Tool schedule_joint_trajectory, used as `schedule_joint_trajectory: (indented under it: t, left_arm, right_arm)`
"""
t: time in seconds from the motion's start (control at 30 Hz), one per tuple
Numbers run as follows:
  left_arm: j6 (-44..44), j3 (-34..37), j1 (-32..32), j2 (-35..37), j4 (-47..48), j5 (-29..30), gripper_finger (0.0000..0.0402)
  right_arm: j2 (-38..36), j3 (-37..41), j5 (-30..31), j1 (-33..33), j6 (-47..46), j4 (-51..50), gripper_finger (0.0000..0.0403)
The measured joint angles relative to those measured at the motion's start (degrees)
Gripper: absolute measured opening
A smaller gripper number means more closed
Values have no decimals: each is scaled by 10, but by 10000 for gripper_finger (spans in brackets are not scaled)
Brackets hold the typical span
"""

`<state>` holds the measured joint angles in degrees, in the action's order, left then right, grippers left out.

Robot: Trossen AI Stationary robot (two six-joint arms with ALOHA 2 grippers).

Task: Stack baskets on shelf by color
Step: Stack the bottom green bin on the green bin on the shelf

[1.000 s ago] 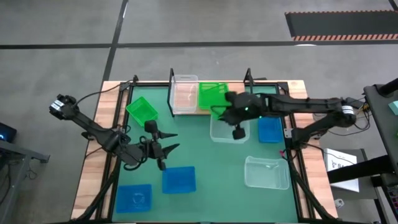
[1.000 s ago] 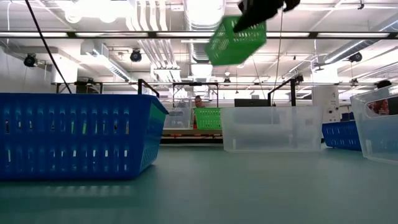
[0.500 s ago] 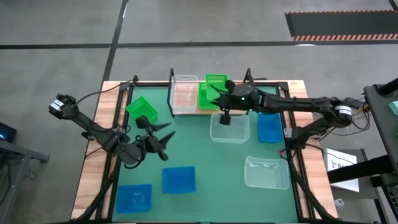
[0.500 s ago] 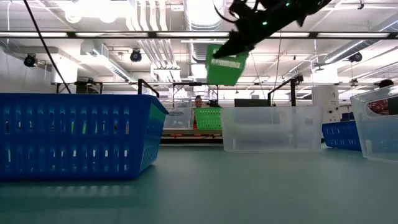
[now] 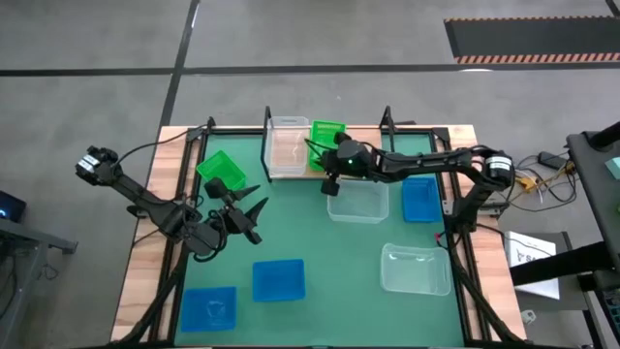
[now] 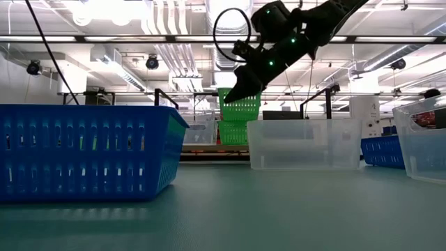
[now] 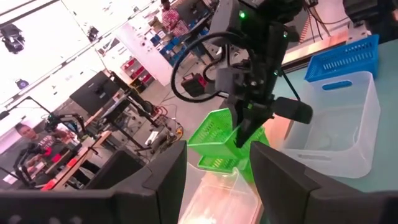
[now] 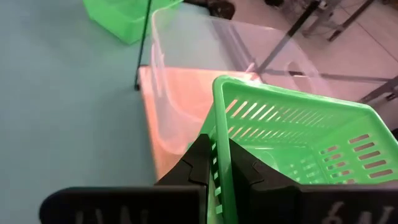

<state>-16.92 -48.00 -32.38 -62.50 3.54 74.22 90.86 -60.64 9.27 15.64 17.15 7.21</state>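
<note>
My right gripper [image 5: 329, 160] is shut on a green basket [image 5: 327, 136] and holds it over the shelf [image 5: 373, 145], right above a second green basket [image 6: 233, 132] that stands there. Whether the two baskets touch, I cannot tell. A clear basket [image 5: 288, 145] stands on the shelf beside them. A third green basket [image 5: 221, 170] rests on the green mat at the left. My left gripper [image 5: 244, 208] hovers open beside it, over the mat, with nothing between its fingers [image 7: 166, 180]. My right gripper pinches one side wall of the green basket just below the rim [image 8: 219, 134], one finger inside the basket and one outside. The fingers slant down from the table's right side. The basket hangs about level, open side up, below the fingers [image 6: 244, 80].
On the mat stand a clear basket [image 5: 358, 199] near the shelf, a blue one [image 5: 421, 199] right of it, another clear one [image 5: 415, 269] at the near right, and two blue ones [image 5: 279, 279] [image 5: 210, 308] at the near left. Black uprights [image 5: 387, 118] frame the shelf.
My right gripper has carried the green basket down and toward the table's far left, from high above the mat to just over the green basket on the shelf. The basket has turned from tilted to about level. My left gripper has swung its fingers toward the far edge.
</note>
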Motion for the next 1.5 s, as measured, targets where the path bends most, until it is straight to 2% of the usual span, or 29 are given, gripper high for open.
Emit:
schedule_joint_trajectory:
  t: [0.53, 1.23, 1.3, 1.5]
  left_arm:
    - [0, 6, 0, 7, 0, 0, 161]
    - [-1, 6, 0, 7, -1, 0, 161]
    - [-1, 6, 0, 7, 0, 0, 161]
    - [-1, 6, 0, 7, -1, 0, 161]
  right_arm:
    - [3, 0, -2, 5, 45, 4, 12]
    - [10, 10, -19, 9, 60, 36, 14]
    - [21, 10, -23, 9, 61, 47, 23]
    - [41, 10, 18, 9, 64, 52, 80]
